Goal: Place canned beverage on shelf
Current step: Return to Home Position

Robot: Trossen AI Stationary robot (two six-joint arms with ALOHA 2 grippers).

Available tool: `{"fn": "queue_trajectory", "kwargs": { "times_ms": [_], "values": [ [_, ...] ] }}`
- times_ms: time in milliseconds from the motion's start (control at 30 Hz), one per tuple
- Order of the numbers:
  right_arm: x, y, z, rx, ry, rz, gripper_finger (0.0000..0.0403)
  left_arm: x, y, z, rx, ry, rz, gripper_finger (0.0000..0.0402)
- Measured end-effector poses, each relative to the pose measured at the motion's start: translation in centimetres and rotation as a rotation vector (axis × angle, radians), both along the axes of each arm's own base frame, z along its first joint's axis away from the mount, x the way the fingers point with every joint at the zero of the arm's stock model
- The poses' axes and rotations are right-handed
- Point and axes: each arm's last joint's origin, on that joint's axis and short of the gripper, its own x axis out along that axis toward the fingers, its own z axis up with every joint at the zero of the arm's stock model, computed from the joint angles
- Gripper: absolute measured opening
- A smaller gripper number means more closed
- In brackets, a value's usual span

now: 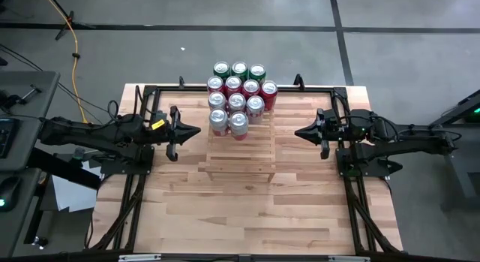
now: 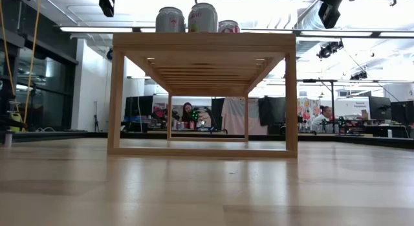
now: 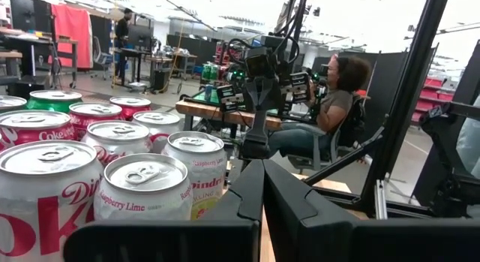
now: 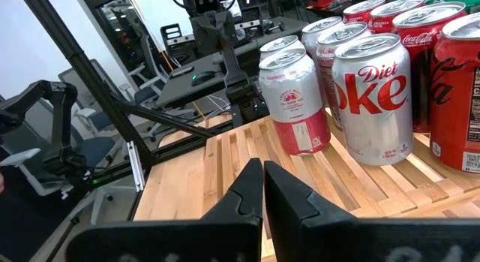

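Here, upright red, green, silver and pink beverage cans (image 1: 238, 97) stand packed at the far end of the light wooden slatted shelf (image 1: 238, 153) on the bench (image 1: 225, 209); the left gripper (image 1: 197, 131) and right gripper (image 1: 298, 132), fingers (image 4: 241, 193) pressed together and empty, flank it clear, presumably to avoid toppling them.

Looks like pale raw wood on the shelf (image 1: 240, 153), matt with plain grain. Same deal for the tabletop (image 1: 225, 209), just smoother with a soft sheen. Glossy printed metal on the cans (image 4: 373, 97), silvery brushed lids. Matt black, plasticky look on the left gripper (image 1: 198, 131) and right gripper (image 1: 297, 132).
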Motion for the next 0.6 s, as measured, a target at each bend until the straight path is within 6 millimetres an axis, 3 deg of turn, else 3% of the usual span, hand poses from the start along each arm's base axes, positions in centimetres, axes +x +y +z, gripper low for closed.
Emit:
{"fn": "queue_trajectory", "kwargs": {
  "times_ms": [600],
  "values": [
    [0.0, 0.0, 0.0, 0.0, 0.0, 0.0, 0.0, -0.04, -0.02, 0.03, 0.017, 0.0, -0.006, 0.0]
  ]
}}
